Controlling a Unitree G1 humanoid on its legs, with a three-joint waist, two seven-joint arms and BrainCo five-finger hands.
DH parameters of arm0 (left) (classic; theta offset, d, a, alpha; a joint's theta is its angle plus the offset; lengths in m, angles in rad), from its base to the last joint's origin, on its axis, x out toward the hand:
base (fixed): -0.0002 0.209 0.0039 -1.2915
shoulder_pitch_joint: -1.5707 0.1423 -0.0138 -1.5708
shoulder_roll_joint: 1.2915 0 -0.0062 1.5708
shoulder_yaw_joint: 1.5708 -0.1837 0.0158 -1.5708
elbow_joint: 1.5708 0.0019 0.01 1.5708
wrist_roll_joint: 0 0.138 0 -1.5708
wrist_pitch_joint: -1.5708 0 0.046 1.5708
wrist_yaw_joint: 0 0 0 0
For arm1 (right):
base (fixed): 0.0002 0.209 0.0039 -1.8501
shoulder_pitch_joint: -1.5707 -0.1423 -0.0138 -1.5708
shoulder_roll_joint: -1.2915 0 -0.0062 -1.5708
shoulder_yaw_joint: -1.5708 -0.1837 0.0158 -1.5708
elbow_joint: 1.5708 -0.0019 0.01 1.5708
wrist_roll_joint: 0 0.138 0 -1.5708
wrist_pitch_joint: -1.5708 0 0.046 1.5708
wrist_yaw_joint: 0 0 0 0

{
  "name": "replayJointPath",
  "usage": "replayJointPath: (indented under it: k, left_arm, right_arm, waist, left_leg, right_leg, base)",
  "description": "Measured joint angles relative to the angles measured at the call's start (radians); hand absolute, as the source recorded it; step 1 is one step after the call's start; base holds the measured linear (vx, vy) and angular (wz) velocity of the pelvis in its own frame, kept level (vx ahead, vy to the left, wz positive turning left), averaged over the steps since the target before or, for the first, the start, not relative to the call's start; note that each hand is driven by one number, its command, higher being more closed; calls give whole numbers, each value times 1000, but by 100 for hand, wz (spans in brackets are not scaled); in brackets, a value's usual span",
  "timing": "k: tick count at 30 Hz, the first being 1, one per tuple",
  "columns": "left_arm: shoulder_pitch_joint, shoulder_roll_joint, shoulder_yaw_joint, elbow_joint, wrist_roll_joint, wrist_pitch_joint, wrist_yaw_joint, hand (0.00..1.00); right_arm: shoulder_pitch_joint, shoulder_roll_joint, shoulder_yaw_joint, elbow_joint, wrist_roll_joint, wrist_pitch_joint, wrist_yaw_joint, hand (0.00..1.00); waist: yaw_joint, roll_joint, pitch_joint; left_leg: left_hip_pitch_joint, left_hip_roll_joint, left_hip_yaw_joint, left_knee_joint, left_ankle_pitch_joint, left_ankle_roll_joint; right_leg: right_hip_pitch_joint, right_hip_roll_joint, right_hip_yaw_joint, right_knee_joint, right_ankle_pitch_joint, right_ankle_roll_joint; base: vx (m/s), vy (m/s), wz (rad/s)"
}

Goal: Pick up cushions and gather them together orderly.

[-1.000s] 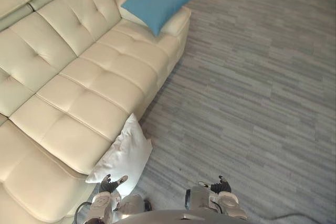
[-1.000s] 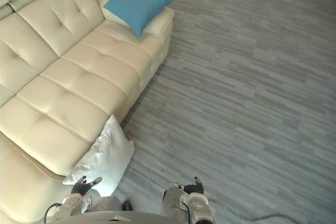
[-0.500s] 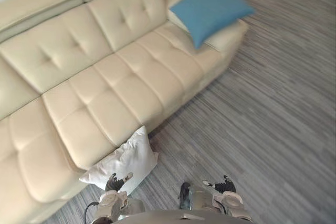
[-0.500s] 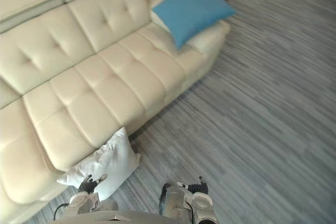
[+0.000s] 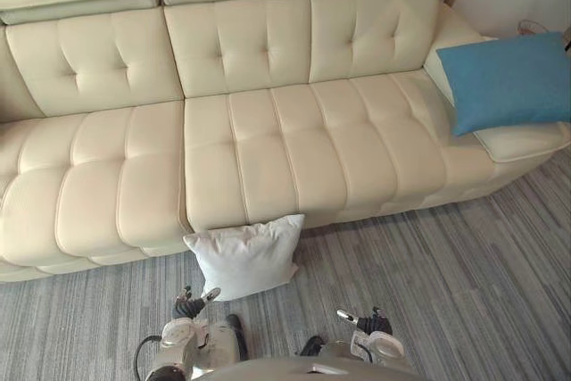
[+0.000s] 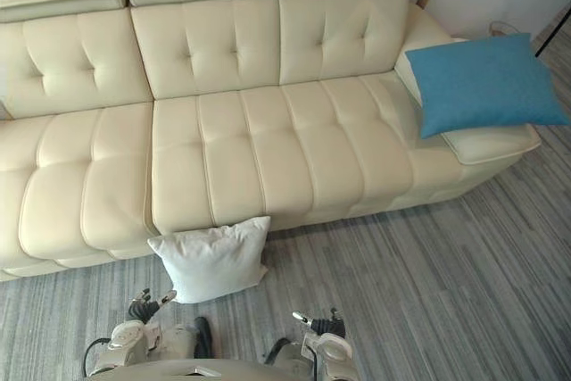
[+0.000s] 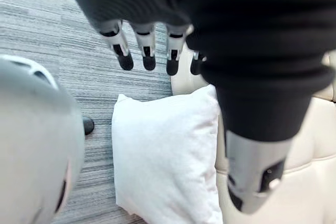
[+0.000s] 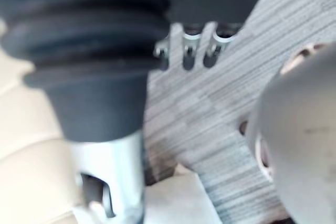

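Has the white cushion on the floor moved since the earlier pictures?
No. The white cushion still leans against the sofa front at the same seat; the camera turned.

White square fabric cushion [image 5: 245, 256]: stands on edge on grey striped floor [image 5: 428, 265], slightly creased, leaning against front of cream tufted leather sofa [image 5: 294, 144], below middle seat. Blue square fabric cushion [image 5: 507, 79]: lies tilted on armrest at sofa's right end, well apart from white cushion.

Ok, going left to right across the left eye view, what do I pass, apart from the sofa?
A white square fabric cushion on the floor, the right hand, the blue square fabric cushion on the cream tufted sofa.
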Motion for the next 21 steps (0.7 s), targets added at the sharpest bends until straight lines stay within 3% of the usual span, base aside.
replayJointPath:
  k: [4, 7, 8, 9, 10, 12, 13, 14, 15, 16, 17, 21]
  left_arm:
    - [12, 25, -12, 23, 0, 1, -1, 0]
    - [18, 33, -23, 24, 0, 0, 0, 0]
    - [21, 33, -21, 16, -1, 0, 1, 0]
    - [23, 34, -21, 15, -1, 0, 1, 0]
    - [20, 35, -15, 15, 0, -1, 1, 0]
    - [19, 41, -10, 16, 0, -1, 0, 0]
    - [13, 43, 11, 16, 0, -2, 1, 0]
    - [15, 38, 17, 23, 0, -1, 1, 0]
    - [18, 21, 24, 25, 1, -4, 1, 0]
    - [18, 15, 28, 25, 0, -6, 2, 0]
    - [23, -2, 41, 25, 1, -7, 1, 0]
    - [35, -5, 50, 24, 20, -8, -1, 0]
  right_arm:
    - [-7, -2, 5, 24, -5, 6, 1, 0]
    - [2, -11, 36, 15, -14, 5, 1, 0]
    - [2, -12, 47, 11, -25, 5, 1, 0]
    - [7, -13, 49, 12, -28, 5, 1, 0]
    - [15, -10, 64, 11, -33, 1, 2, 0]
    - [16, 0, 72, 12, -33, 0, 1, 0]
    - [22, 7, 72, 13, -32, 1, 2, 0]
    - [22, 7, 70, 12, -32, 1, 4, 0]
    - [30, -2, 56, 11, -30, 3, 3, 0]
    - [31, -4, 48, 9, -31, 3, 3, 0]
    - [30, -18, 41, 11, -31, 3, 3, 0]
    - [35, -15, 41, 12, -31, 5, 3, 0]
  waist:
    - [-6, -14, -1]
    - [-21, -21, -1]
    - [-24, -24, 5]
    - [-29, -13, 8]
    - [-28, -23, 1]
    - [-28, -36, -4]
    - [-28, -56, -6]
    - [-30, -60, -8]
    - [-27, -34, -19]
    - [-26, -33, -18]
    - [-23, -6, -22]
    - [-21, 1, -29]
  left_leg:
    - [16, -41, -22, -39, 15, 9]
    - [18, -69, -82, -39, 1, 22]
    - [33, -71, -124, -40, 6, 32]
    - [38, -70, -147, -39, 10, 37]
    - [33, -60, -203, -37, 11, 39]
    - [13, -64, -252, -38, 21, 30]
    - [5, -95, -263, -36, 30, 17]
    - [8, -97, -276, -32, 34, 14]
    - [10, -94, -274, -42, 40, 7]
    - [8, -92, -275, -42, 42, 4]
    - [7, -80, -275, -48, 45, -1]
    - [25, -66, -275, -79, 59, -10]
  right_leg:
    - [-2, -44, -4, 55, -17, 21]
    - [-45, -77, 107, 217, -1, 7]
    - [-79, -58, 214, 304, 20, -30]
    - [-91, -37, 264, 314, 14, -35]
    - [-81, 41, 369, 256, -37, -20]
    - [-82, 108, 436, 132, -48, -21]
    - [-75, 100, 439, 49, 0, -49]
    - [-68, 95, 432, 58, -4, -35]
    - [-61, 92, 405, 47, -15, -31]
    - [-60, 94, 402, 41, -18, -26]
    - [-46, 105, 390, 10, -10, -21]
    - [-8, 125, 379, -59, 27, -13]
  base:
    - [-90, 42, 21]
    - [-38, 56, 63]
    - [-8, 29, 71]
    - [27, -22, 106]
    - [33, -77, 102]
    - [31, -128, 111]
    - [26, -125, 85]
    - [51, -118, 73]
    - [51, -79, 39]
    - [100, -87, 28]
    - [82, -60, 6]
    - [130, -52, 0]
